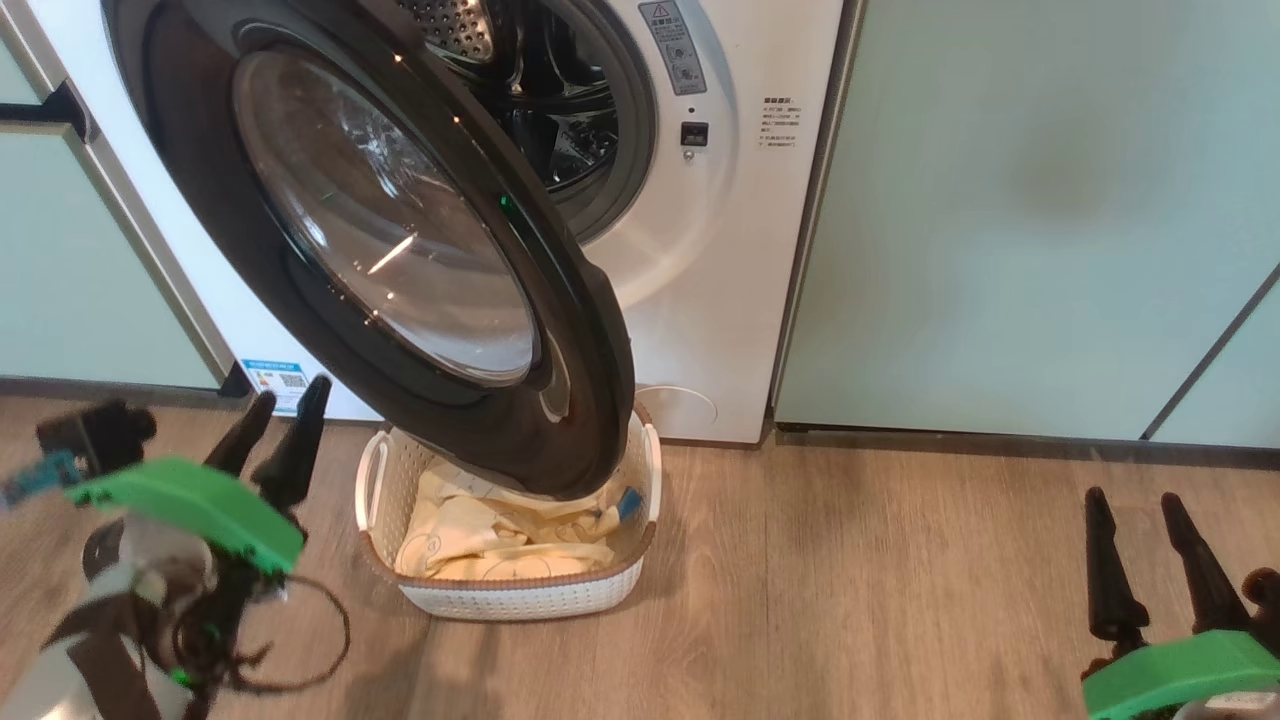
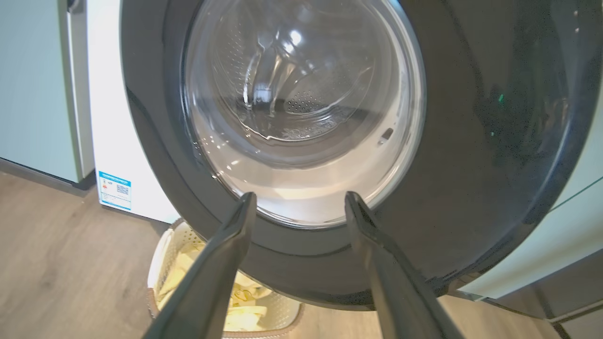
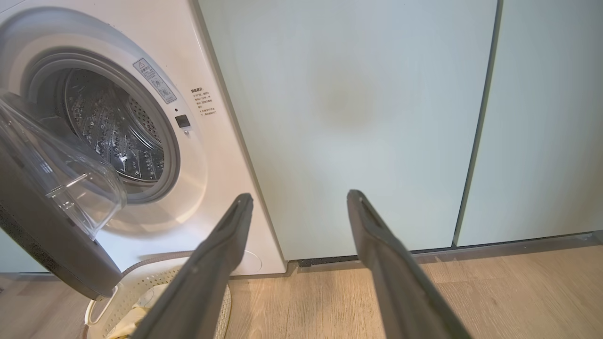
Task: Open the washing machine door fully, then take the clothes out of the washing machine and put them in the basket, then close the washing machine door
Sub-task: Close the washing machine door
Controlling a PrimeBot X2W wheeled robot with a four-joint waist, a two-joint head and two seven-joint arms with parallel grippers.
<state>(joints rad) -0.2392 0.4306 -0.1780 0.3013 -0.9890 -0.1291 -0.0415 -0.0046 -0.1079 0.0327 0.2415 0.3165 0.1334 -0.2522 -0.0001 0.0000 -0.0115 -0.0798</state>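
Washing machine door (image 1: 390, 250) standing half-open and screening the left of the drum mouth (image 1: 560, 120), its lower edge overhanging the basket (image 1: 520, 598) and covering its far half, bare floor (image 1: 880, 580) lying open to the right before the cabinet (image 1: 1020, 200)

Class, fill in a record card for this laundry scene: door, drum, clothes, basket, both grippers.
washing machine door: partly open, lower edge over the basket
drum: no clothes seen in its visible part
clothes: pale yellow, lying in the basket
basket: on the floor before the washing machine
left gripper: open, empty, facing the door
right gripper: open, empty, facing the cabinets
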